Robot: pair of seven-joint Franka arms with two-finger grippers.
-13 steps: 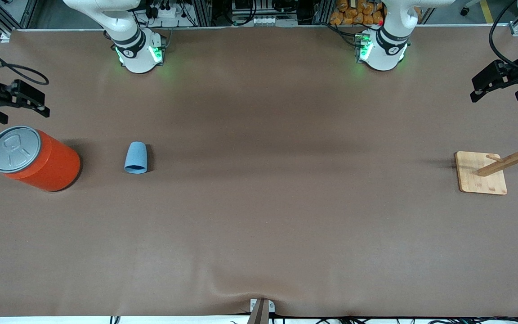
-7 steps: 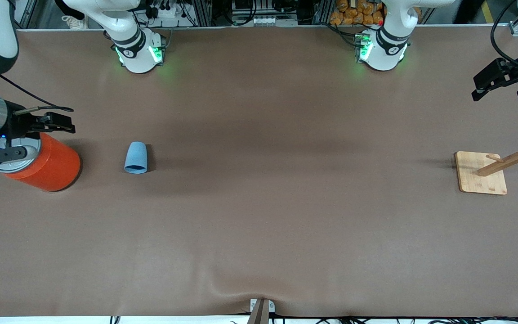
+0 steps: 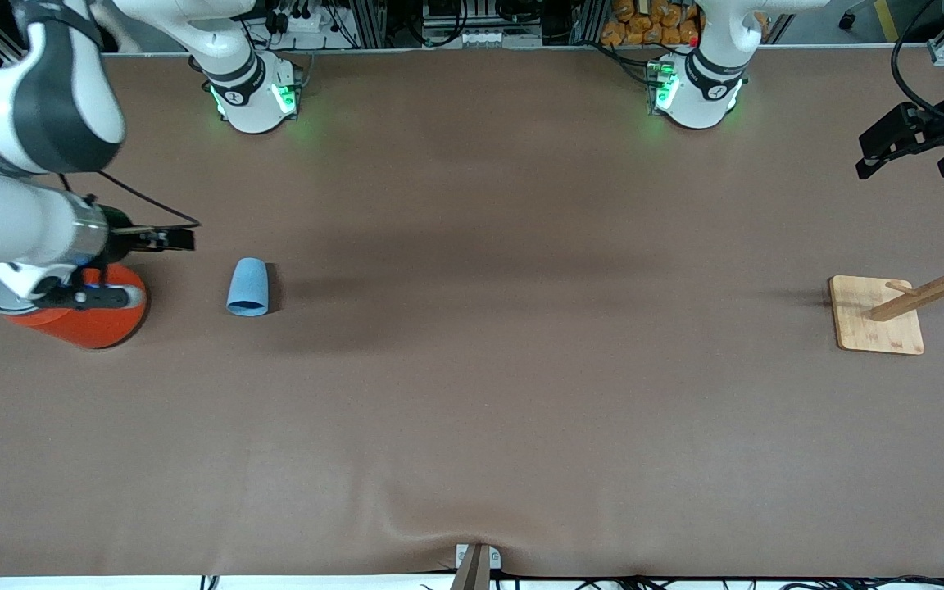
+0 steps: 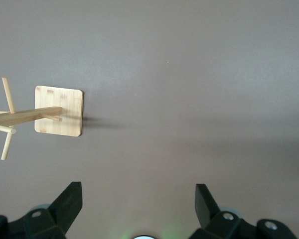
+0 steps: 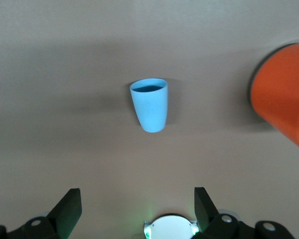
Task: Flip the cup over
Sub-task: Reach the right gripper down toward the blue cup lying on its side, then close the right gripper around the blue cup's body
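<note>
The cup [image 3: 248,287] lies on its side on the brown surface [image 3: 521,393], its mouth turned toward the front camera and its closed base toward the robots' bases, with the orange can [image 3: 91,315] beside it toward the right arm's end. The right claw [image 5: 134,209] hangs over the surface between can and cup, fingers spread wide and holding nothing; in the right wrist view the cup sits ahead of the gap between the fingers, clear of both. The cup looks like thin moulded plastic, so it is probably very light, fairly stiff at the rim and base but springy mid-wall, and smooth enough to slide or roll away if nudged from one side only. Its taper means a pinch across the wall may squirt it toward the wide end; a hold across the body near the wider mouth end, with both fingers closing evenly, seems safest before turning it upright. The left claw [image 4: 137,199] waits over the surface near the wooden rack [image 3: 923,299], fingers also apart.
</note>
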